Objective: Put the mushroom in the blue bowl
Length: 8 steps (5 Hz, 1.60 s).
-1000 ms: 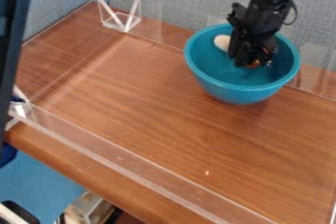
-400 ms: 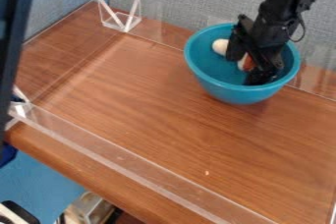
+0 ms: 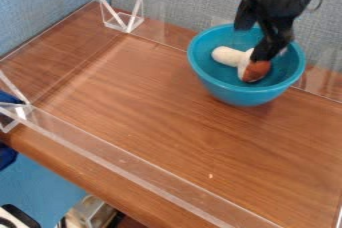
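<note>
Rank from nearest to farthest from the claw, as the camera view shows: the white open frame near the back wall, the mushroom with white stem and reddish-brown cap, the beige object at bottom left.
1. Mushroom, inside the bowl, just below the claw
2. White frame, upper left
3. Beige object, bottom left

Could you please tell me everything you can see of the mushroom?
The mushroom is a small, smooth-looking, toy-like piece with a pale cream stem and a rounded reddish-brown cap. It lies on its side inside the blue bowl, stem toward the back left, cap toward the front right, resting against the bowl's interior. The open gripper hangs just above it; whether they touch is unclear.
</note>
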{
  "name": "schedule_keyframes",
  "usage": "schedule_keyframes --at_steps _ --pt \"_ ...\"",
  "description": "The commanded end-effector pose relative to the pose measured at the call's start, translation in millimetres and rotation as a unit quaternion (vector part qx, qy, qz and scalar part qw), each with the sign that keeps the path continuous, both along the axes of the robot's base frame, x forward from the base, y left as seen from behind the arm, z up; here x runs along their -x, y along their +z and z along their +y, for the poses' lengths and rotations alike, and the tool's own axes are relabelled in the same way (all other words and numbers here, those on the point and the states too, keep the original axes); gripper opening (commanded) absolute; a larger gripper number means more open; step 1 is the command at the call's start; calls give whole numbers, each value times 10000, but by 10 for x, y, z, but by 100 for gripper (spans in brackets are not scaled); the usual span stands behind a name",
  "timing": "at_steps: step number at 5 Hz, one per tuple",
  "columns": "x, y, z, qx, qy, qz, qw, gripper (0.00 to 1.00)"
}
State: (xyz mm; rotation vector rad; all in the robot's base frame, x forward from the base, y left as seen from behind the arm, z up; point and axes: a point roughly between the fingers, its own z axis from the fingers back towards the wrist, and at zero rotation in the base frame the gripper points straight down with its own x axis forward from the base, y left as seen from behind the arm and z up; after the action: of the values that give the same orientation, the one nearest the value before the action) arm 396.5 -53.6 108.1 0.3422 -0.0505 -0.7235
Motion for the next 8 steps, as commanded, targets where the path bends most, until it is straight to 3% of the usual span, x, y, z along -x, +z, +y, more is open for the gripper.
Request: schedule_keyframes --at_steps 1,2,5,6,8 --pt "-82 535 -1 -64 -79 -451 9989 100" --pt "-140 514 57 -51 -128 -421 9990 100" --pt "4 220 22 -23 148 -314 9994 100" --pt "76 234 -53 -34 298 -304 9991 100" --pt "12 336 134 -129 580 -360 9976 100"
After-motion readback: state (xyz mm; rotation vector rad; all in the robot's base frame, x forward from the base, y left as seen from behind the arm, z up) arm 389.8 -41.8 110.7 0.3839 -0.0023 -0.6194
